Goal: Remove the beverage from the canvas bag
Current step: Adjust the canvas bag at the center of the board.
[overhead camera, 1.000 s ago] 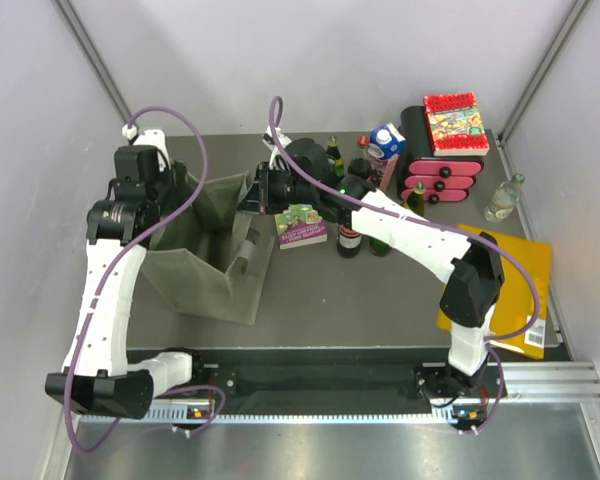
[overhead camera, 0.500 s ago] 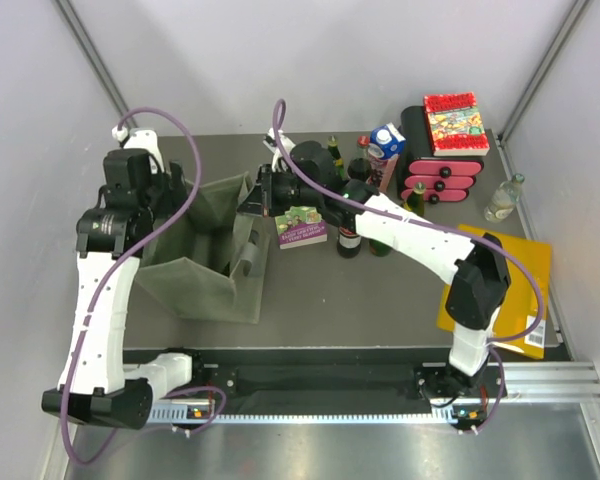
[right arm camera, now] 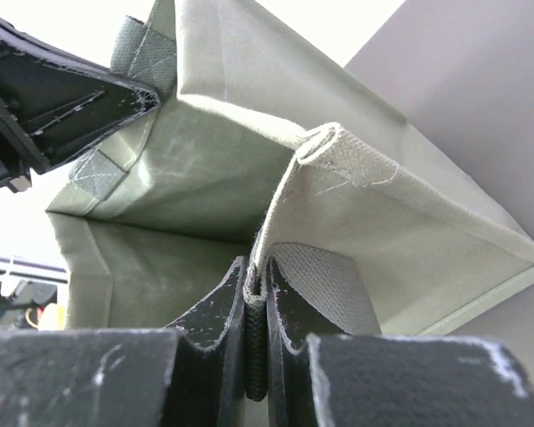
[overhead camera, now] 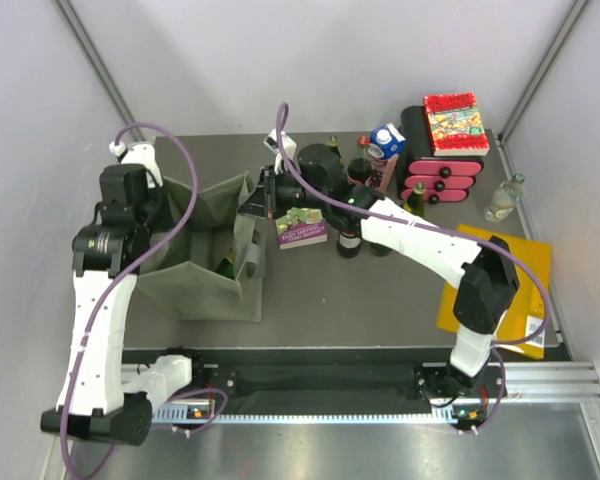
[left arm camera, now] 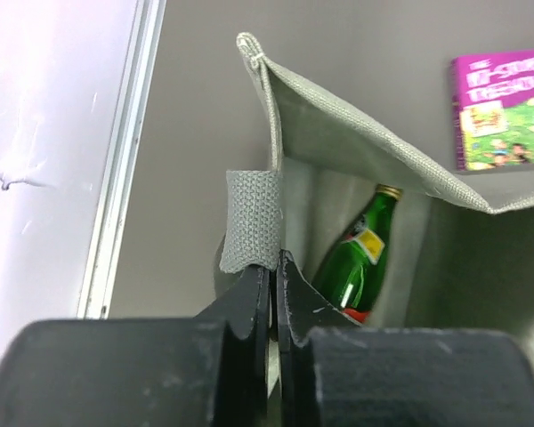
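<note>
Half done, I judge: my left pincer (left arm camera: pixel 272 271) and right pincer (right arm camera: pixel 256 298) each clamp the bag (overhead camera: pixel 180 285) rim, mouth open; bottle (left arm camera: pixel 356 258) inside, not yet lifted.

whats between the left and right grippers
The open mouth of the olive canvas bag, pinched by the left gripper and right gripper; a green glass bottle sits inside, per top and left wrist views.
</note>
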{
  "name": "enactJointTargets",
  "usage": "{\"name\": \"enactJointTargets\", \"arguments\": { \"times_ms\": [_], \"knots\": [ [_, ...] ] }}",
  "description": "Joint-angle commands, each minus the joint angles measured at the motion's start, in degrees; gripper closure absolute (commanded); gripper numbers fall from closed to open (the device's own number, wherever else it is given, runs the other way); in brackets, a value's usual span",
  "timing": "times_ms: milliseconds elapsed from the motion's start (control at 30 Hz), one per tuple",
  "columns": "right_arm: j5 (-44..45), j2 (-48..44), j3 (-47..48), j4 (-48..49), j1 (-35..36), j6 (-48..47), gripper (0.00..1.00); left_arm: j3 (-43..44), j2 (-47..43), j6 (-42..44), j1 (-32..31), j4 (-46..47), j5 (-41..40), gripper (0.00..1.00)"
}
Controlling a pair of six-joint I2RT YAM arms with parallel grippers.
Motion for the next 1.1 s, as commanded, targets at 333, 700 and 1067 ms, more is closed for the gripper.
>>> {"name": "enactJointTargets", "arguments": {
  "times_ms": [333,700,1067],
  "knots": [
    [-4.96,-13.13,-7.79,24.17,-0.6,-9.84,1.0,-8.79,-23.51,-0.06,0.01,19.46,12.28,1.0],
    [-5.67,-19.81,-20.88,33.84,3.26,-24.06,1.0,-21.28,-37.23,-7.34,0.1,16.31,21.43,1.0],
    [-7.77,-25.96,-31.96,34.37,5.11,-33.13,1.0,-22.52,-42.25,-15.44,0.01,8.66,24.94,1.0]
  ]
}}
